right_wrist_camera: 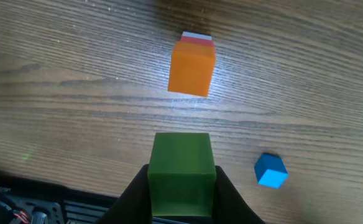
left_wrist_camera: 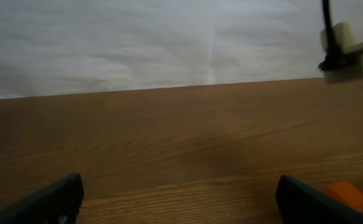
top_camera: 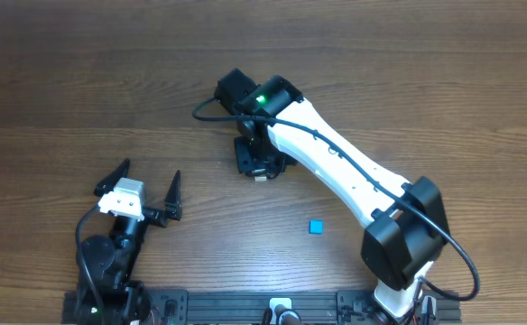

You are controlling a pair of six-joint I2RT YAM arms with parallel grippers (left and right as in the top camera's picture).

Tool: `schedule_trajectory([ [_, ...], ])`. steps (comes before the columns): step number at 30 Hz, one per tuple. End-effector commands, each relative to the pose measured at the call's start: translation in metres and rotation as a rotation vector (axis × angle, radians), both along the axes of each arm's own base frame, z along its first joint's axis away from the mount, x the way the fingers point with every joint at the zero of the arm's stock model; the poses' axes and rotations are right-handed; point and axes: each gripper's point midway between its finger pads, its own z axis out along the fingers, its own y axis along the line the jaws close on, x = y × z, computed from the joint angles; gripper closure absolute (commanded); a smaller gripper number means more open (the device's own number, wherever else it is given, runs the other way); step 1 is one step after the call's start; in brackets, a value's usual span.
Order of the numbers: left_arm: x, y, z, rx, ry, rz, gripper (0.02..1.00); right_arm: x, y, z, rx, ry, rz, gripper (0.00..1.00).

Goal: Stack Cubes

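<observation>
Here my right gripper (right_wrist_camera: 181, 190) clamps one green cube (right_wrist_camera: 181, 155) squarely; one orange cube (right_wrist_camera: 192, 67) and one blue cube (right_wrist_camera: 271, 170) lie beyond; my left gripper (top_camera: 151, 170) gapes wide.

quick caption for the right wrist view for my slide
Right gripper holding a green cube near an orange cube on top of a stack of cubes, a blue cube lying apart.
</observation>
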Motion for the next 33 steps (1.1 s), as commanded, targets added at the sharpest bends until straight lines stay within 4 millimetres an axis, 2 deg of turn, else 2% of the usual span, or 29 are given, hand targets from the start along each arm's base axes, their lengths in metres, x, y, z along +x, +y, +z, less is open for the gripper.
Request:
schedule_trajectory([
  [1, 0.000, 0.000, -0.002, 0.018, -0.003, -0.002, 0.018, 0.003, 0.010, -0.009, 0.006, 0.011, 0.002, 0.919],
  [8, 0.000, 0.000, -0.002, 0.018, -0.003, -0.001, 0.018, 0.007, 0.013, -0.018, 0.002, 0.014, 0.007, 0.917],
  [13, 0.000, 0.000, -0.002, 0.018, -0.003, -0.002, 0.018, 0.013, 0.017, -0.017, 0.015, -0.013, 0.007, 0.919],
  [33, 0.000, 0.000, -0.002, 0.018, -0.003, -0.001, 0.018, 0.024, 0.012, -0.024, -0.008, -0.030, -0.012, 0.921],
])
